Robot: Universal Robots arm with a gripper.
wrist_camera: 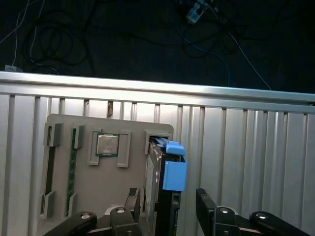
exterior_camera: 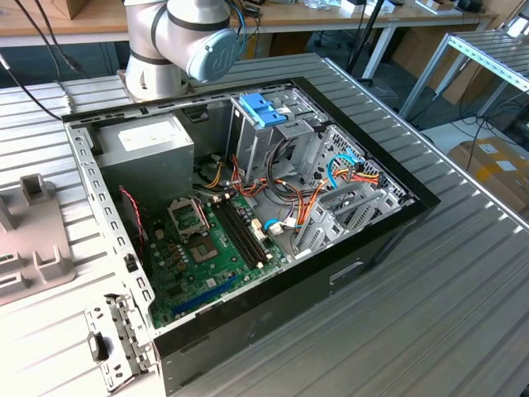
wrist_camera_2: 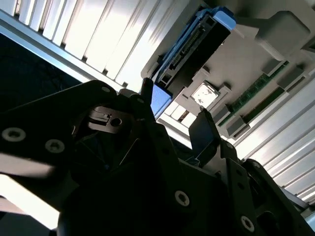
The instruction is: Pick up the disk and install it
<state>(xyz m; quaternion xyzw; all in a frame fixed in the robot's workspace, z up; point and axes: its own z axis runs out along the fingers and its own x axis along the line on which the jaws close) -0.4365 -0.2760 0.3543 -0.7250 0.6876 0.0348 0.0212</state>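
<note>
In the exterior view the open case (exterior_camera: 364, 248) lies on the ribbed tabletop (exterior_camera: 463, 289), with the grey tray (exterior_camera: 33, 265) off towards the exterior view's left. Inside the case, the cage (exterior_camera: 263, 107) with blue handles sits hemmed in by cables (exterior_camera: 285, 186) and sheet-metal edges. From where I stand there looks to be little spare room in there.

In the second wrist view the disk (wrist_camera_2: 192, 46) stands on edge in a slot of the tray (wrist_camera_2: 256, 54), blue tabs uppermost. The gripper (wrist_camera_2: 174, 98) is right at it, one black tip on each side of the nearer blue tab.

In the first wrist view it is plainer. The fingers (wrist_camera: 203, 201) are spread open and straddle the disk (wrist_camera: 167, 172), holding nothing. One tip is just beside its flat face. The other stands apart from the opposite face. A chip (wrist_camera: 107, 145) rests in its own pocket of the tray (wrist_camera: 98, 187) near the disk, and the tabletop's edge (wrist_camera: 197, 91) runs beyond.

I'd call the disk stiff and fairly heavy for its size, with smooth metal faces that could slip. It won't take kindly to a knock. The two broad faces look the place to squeeze, not the plastic tabs. The slot walls on both sides suggest it wants to come straight out, not tilted.
</note>
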